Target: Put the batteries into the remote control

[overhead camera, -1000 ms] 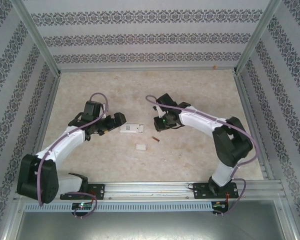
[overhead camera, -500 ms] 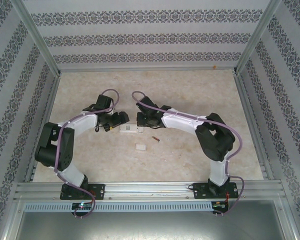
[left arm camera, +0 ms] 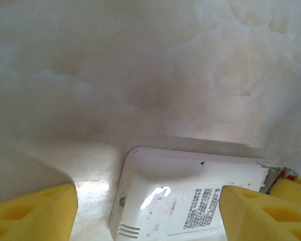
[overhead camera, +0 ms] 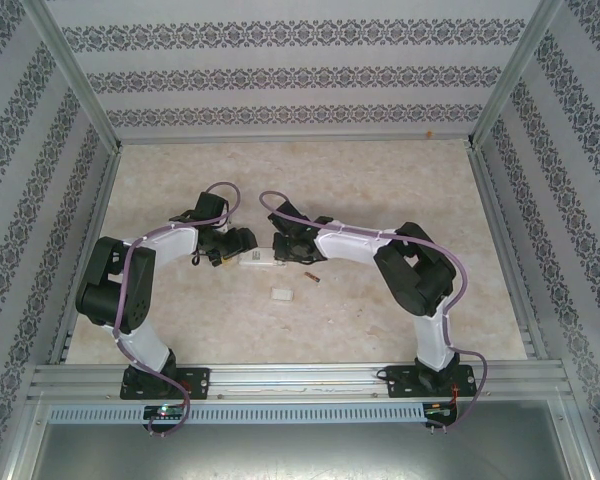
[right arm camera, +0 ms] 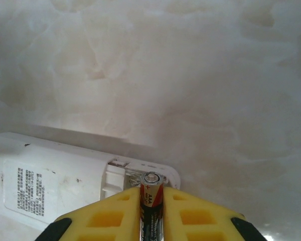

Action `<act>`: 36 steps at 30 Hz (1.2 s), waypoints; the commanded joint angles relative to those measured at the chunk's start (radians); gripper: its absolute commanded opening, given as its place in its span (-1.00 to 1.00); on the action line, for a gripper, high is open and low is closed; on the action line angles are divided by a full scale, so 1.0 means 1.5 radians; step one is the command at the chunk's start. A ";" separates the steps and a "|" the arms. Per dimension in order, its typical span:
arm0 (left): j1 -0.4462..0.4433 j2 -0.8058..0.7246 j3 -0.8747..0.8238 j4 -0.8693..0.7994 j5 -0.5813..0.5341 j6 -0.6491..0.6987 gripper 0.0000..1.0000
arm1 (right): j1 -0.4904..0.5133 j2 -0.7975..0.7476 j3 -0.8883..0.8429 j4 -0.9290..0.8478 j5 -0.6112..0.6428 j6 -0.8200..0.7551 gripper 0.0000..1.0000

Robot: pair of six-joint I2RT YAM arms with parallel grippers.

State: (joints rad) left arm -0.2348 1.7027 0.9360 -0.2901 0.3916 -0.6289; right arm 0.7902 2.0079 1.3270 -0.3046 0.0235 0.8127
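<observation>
Roughly mid-tabletop (overhead camera: 400, 180) lies the white remote (overhead camera: 262, 258), label side up, its battery bay open with a spring showing. The right claw (right arm camera: 151, 197) is clamped on a battery (right arm camera: 151, 185), a slim black AAA cell with a red band and a silver tip, right at the bay's end. The left claw (left arm camera: 148, 201) stands wide, straddling the remote's other end and gripping nothing. A second battery (overhead camera: 311, 278) and a small white piece (overhead camera: 282, 295) lie just nearer the near edge.
</observation>
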 commanded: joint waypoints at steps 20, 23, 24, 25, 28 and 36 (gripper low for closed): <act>-0.023 0.014 0.038 -0.005 0.016 0.021 0.50 | -0.012 -0.013 0.065 -0.071 0.015 -0.003 -0.47; -0.023 0.029 0.051 -0.014 0.020 0.030 0.50 | -0.013 0.010 0.081 -0.076 0.003 -0.008 -0.49; -0.023 0.034 0.055 -0.016 0.021 0.032 0.50 | -0.013 0.016 0.083 -0.075 0.002 -0.009 -0.50; -0.023 0.038 0.058 -0.019 0.022 0.034 0.50 | -0.013 0.019 0.083 -0.075 -0.002 -0.010 -0.52; -0.023 0.049 0.062 -0.025 0.021 0.034 0.47 | -0.011 0.028 0.079 -0.078 -0.004 -0.013 -0.59; -0.028 0.058 0.049 -0.019 0.025 0.015 0.29 | -0.004 0.027 0.067 -0.095 0.016 -0.030 -0.71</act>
State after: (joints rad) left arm -0.2607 1.7729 1.0126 -0.2913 0.4068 -0.6025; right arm 0.7750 2.0396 1.4368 -0.4133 0.0269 0.7925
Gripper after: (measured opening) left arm 0.651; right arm 0.153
